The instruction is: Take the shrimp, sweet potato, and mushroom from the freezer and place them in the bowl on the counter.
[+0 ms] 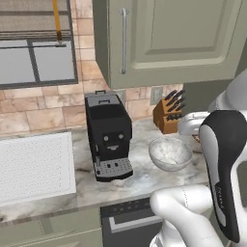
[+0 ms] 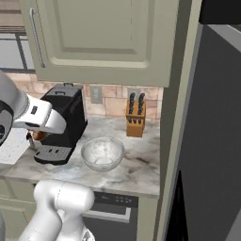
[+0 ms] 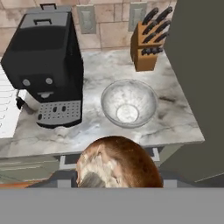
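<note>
With its jaws clamped on what looked like the mushroom (image 3: 117, 162), the gripper (image 3: 118, 181) needed to travel farther over the bowl (image 3: 129, 103) before releasing.

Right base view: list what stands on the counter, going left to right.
Black coffee machine → bowl → knife block, all on the counter.

No readable text, label, brand, number or sign anywhere. Coffee machine (image 3: 46, 65) front: two round knobs, no lettering legible. Knife block (image 3: 146, 43) unmarked. Wall outlets (image 3: 87, 18) blank.
</note>
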